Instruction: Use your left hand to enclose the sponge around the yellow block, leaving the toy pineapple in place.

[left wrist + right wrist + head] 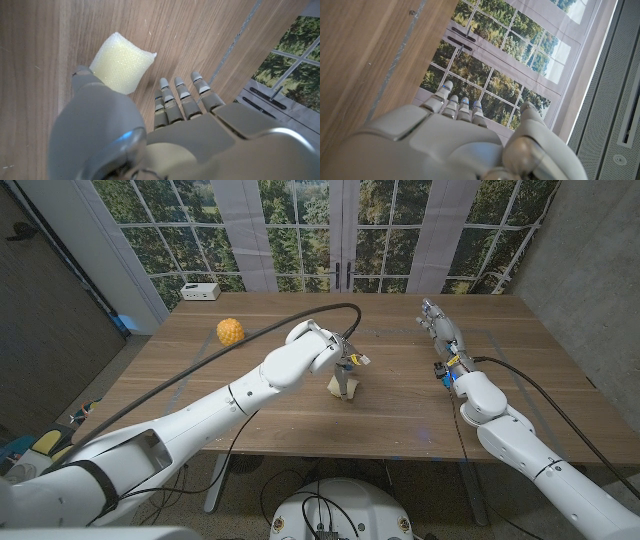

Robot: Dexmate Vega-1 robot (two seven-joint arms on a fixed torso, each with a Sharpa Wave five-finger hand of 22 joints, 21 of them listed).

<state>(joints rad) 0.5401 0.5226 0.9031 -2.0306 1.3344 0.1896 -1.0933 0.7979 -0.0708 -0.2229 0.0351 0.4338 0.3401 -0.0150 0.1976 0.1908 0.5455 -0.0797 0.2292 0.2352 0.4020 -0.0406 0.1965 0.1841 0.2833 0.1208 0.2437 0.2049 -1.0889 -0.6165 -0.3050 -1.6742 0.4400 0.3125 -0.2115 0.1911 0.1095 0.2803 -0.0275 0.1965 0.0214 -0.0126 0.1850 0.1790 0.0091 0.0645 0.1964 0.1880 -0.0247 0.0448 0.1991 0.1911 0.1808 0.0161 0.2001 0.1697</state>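
Observation:
A pale yellow sponge (341, 386) lies nearly flat on the wooden table (400, 405), near its middle. My left hand (335, 352) hovers just above and behind it, fingers pointing down toward it. In the left wrist view the sponge (120, 62) lies beside my thumb (87, 82), while the other fingers (182, 97) stretch out straight, apart from it. The toy pineapple (230, 331) sits to the left of the sponge, further back. My right hand (440, 328) stands at the right with its fingers extended and nothing in it.
A white box (200, 291) sits at the table's far left corner. A black cable (300, 315) arcs over the left arm. Thin tape lines (520, 370) mark the table at the right. Windows stand behind the table's far edge.

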